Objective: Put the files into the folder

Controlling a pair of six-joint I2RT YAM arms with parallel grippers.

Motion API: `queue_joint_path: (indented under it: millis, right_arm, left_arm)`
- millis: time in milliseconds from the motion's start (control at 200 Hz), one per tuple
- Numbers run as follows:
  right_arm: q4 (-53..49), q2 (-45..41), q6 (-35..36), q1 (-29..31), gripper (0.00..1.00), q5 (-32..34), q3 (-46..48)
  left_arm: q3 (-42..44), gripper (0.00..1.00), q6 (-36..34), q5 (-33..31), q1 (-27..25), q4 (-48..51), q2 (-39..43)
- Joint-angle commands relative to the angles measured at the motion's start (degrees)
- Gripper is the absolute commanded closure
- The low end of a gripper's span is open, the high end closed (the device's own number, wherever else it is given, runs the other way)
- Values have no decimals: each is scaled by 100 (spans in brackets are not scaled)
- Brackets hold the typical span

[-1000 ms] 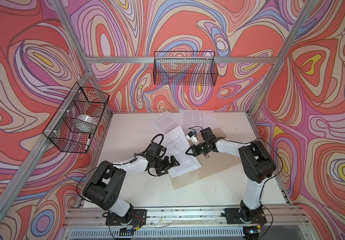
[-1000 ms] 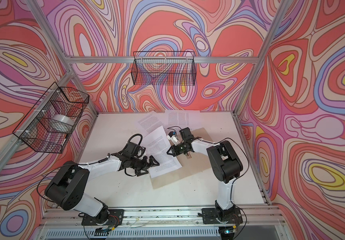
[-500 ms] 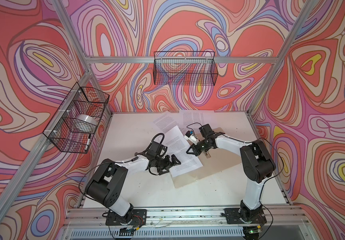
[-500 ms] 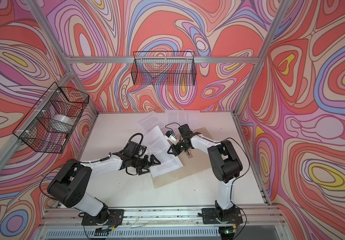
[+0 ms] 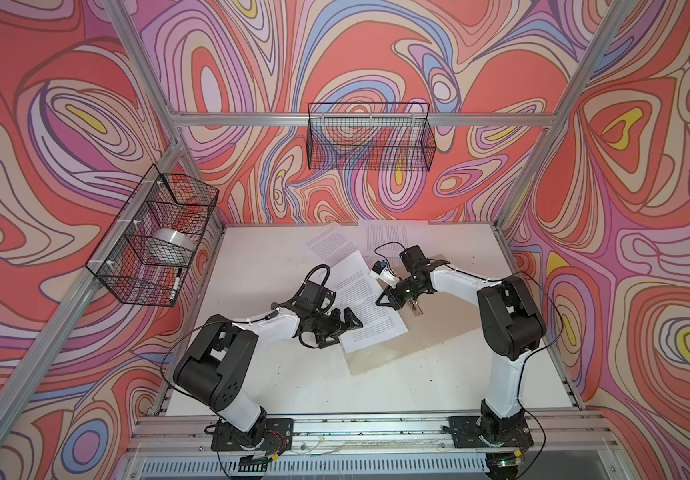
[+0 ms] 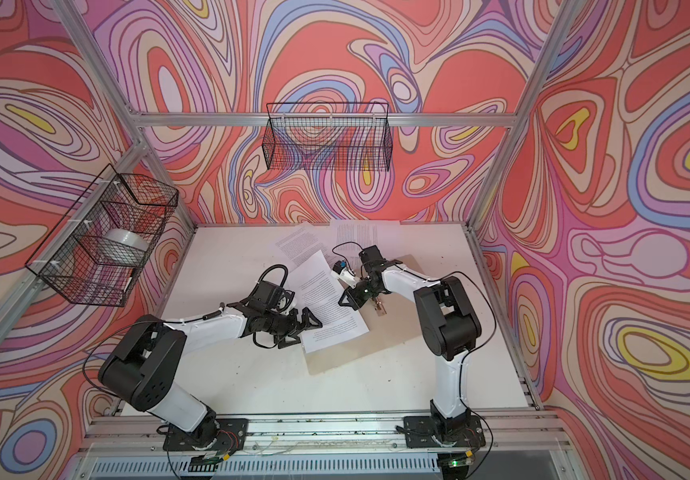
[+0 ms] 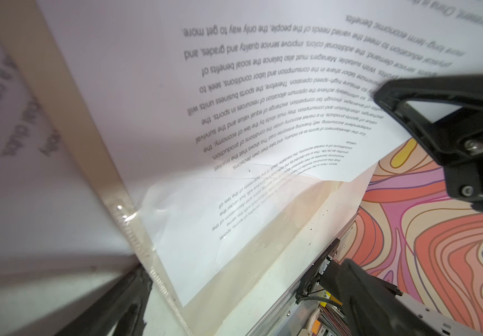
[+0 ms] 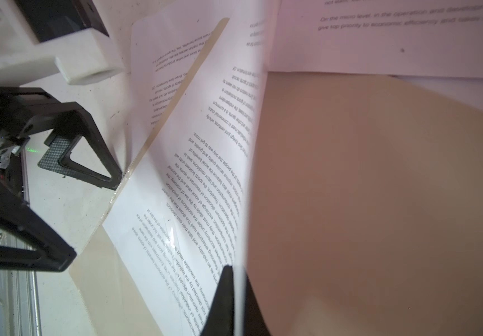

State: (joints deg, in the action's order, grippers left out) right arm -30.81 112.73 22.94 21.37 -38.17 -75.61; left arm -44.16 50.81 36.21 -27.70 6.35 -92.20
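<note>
Step in hand, as we judge it: seating one printed white paper sheet (image 5: 366, 309) on the open tan cardboard folder (image 5: 443, 332), which lies flat at centre right of the table in both top views.

The right gripper (image 5: 382, 302) is clenched on the sheet's raised edge. The right wrist view shows the paper pinched between its fingers (image 8: 222, 299). The left gripper (image 5: 341, 332) is released, jaws wide, just beside the sheet's opposite edge.

We advise lowering the pinched edge slowly and squaring it to the spine.

Obstructions:
- The sheet's lower corner appears to lie under a clear plastic film (image 7: 263, 232), which may snag.
- The small metal clip (image 5: 416, 309) sits just beside the right gripper.
- Two further printed sheets (image 5: 330, 245) lie at upper centre, near the folder's far edge.
</note>
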Motion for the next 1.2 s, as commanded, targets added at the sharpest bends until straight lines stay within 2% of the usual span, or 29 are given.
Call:
queue_joint_path:
  millis: [0, 230, 376, 836, 1192]
  right_arm:
    - [13, -57, 21, -105, 100, 99, -6]
    - [-151, -108, 186, -200, 100, 226, 23]
    - [-163, -111, 223, -221, 100, 31, -2]
    - [-266, -138, 455, -308, 100, 430, -8]
    - [-117, -172, 578, -267, 100, -19, 196]
  left_arm:
    - [-61, 0, -85, -158, 10, 201, -220]
    - [-116, 0, -88, -108, 4, 170, -316]
    - [-132, 0, -106, -99, 7, 180, -325]
    - [-180, 0, -141, -54, 19, 201, -318]
    - [-194, 0, -126, -10, 19, 96, -436]
